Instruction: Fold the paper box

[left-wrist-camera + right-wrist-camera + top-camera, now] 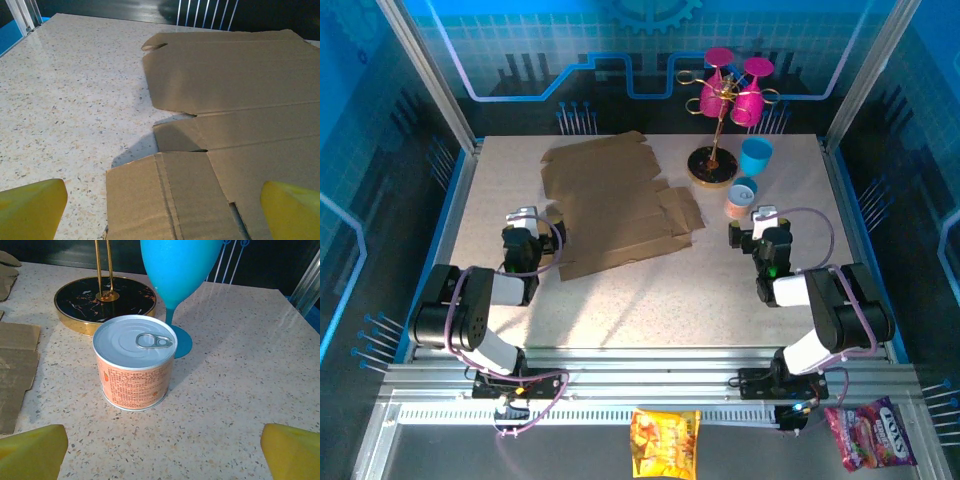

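Observation:
The paper box (615,205) is a large brown die-cut cardboard sheet with flaps, lying flat in the middle of the table. My left gripper (525,228) sits at its lower left corner, open, with nothing between its yellow fingertips (30,207). In the left wrist view the paper box (225,110) spreads ahead and to the right, one creased flap right in front of the jaws. My right gripper (763,228) rests to the right of the sheet, open and empty, its yellow fingertips (292,452) wide apart above bare table.
An orange-labelled can (135,362) stands just ahead of the right gripper, with a blue goblet (177,280) and a black gold-rimmed stand (102,302) holding pink goblets (735,90) behind it. Snack packets (665,442) lie in front of the arm bases.

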Controlling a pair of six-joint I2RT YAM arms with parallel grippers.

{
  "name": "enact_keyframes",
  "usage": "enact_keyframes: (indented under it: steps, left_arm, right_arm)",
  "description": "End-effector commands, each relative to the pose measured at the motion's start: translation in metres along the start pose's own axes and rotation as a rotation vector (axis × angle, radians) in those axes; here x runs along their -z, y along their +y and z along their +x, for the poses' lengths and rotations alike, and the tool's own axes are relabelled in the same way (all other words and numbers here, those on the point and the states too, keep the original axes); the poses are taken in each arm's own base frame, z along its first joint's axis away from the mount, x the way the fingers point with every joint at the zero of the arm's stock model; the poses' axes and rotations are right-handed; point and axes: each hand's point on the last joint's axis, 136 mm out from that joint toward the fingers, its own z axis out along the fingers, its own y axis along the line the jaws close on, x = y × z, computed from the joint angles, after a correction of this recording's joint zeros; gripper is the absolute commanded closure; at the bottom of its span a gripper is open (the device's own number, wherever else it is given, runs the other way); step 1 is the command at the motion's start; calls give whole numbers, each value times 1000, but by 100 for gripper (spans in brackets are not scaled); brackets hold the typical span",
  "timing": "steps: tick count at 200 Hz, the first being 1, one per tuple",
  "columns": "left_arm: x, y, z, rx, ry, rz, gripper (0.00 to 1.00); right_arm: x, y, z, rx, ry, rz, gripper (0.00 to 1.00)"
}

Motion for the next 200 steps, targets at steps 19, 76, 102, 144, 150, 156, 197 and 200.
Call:
enact_keyframes:
  steps: [19, 76, 102, 144, 150, 156, 197, 200]
  left_arm:
    - [-2, -6, -9, -18, -18, 23, 1]
    - [-2, -6, -9, -18, -18, 23, 1]
    - [-2, -6, -8, -17, -18, 24, 1]
    - [20, 0, -16, -16, -146, -28, 1]
    - [27, -4, -18, -33, -174, -25, 1]
    - [35, -13, -23, -75, -214, -15, 1]
    - [72, -33, -80, -110, -273, -147, 1]
    - [73, -32, -83, -90, -251, -155, 1]
  right_arm:
    - [-3, -4, -6, -18, -11, 6, 0]
    - [-3, -4, -6, -17, -11, 6, 0]
    - [-3, -4, -6, -18, -11, 6, 0]
    - [14, -9, -8, -31, -86, 42, 0]
    - [20, -5, -10, -14, -118, 23, 0]
    - [26, 2, -15, 15, -160, 3, 0]
    - [67, -28, -95, -11, -289, 245, 0]
    - [71, -28, -109, -11, -313, 247, 0]
